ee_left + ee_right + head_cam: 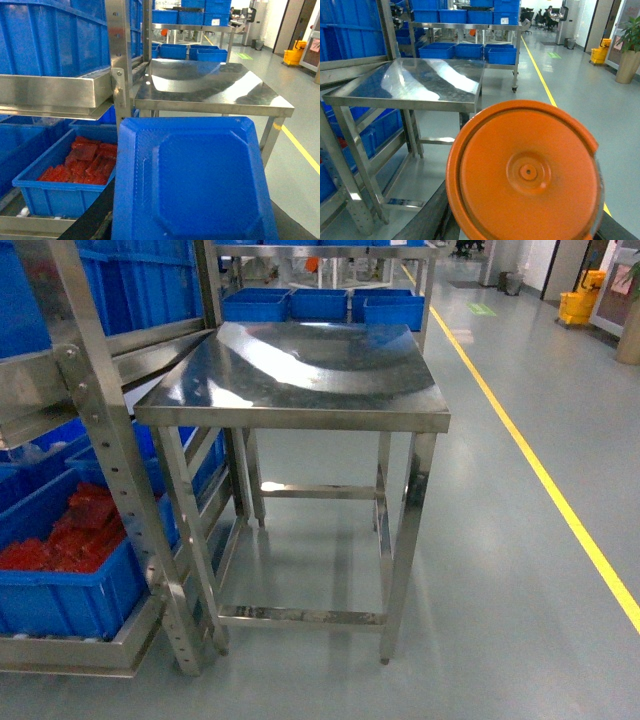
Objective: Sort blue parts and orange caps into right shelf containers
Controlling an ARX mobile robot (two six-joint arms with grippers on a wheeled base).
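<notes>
A blue part, a flat moulded plastic piece with an octagonal recess, fills the lower left wrist view. My left gripper is shut on it, and a dark finger shows on each side of it. In the right wrist view a round orange cap is seen end-on, close up, with my right gripper shut on it. Neither gripper appears in the head view. Deep blue crates, the shelf containers, sit on a steel rack at the left. I cannot tell which ones belong to the right shelf.
A bare steel table stands straight ahead, touching the rack. The lower crate holds red-orange parts. More blue crates sit on a far rack. A yellow floor line runs along the right, with open grey floor around it.
</notes>
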